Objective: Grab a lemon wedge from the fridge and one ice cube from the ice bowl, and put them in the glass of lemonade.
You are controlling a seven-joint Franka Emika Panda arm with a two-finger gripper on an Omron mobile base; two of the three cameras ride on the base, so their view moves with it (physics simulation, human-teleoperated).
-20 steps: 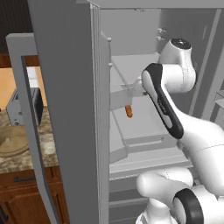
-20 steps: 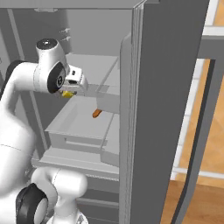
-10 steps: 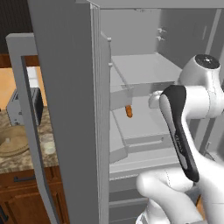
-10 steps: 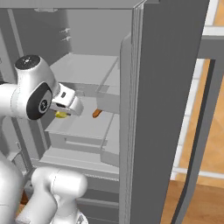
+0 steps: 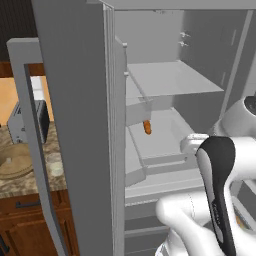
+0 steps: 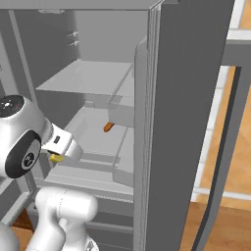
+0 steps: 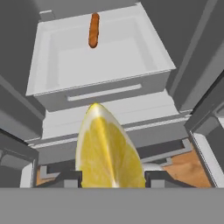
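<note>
Gripper [image 7: 109, 181] at bottom centre of hand view, jaws partly closed and clamped on the lemon wedge [image 7: 108, 148]; finger tips flank it low on either side. Right base view: yellow bit of the wedge pokes out under the hand, left-middle of frame. Wedge is bright yellow, crescent-shaped, pale pith edge, pointed tip up, flesh facing the camera.

Fridge [image 5: 170, 90] open ahead; white drawer at top of hand view holds the orange-brown item [image 7: 93, 29], well apart from the wedge.

Step judged: wedge secured, carry-out phase. Next calls for clearing the fridge, turning the base to the counter, finding the glass of lemonade. Ice bowl [image 5: 15, 161] sits far left on the counter in left base view.
</note>
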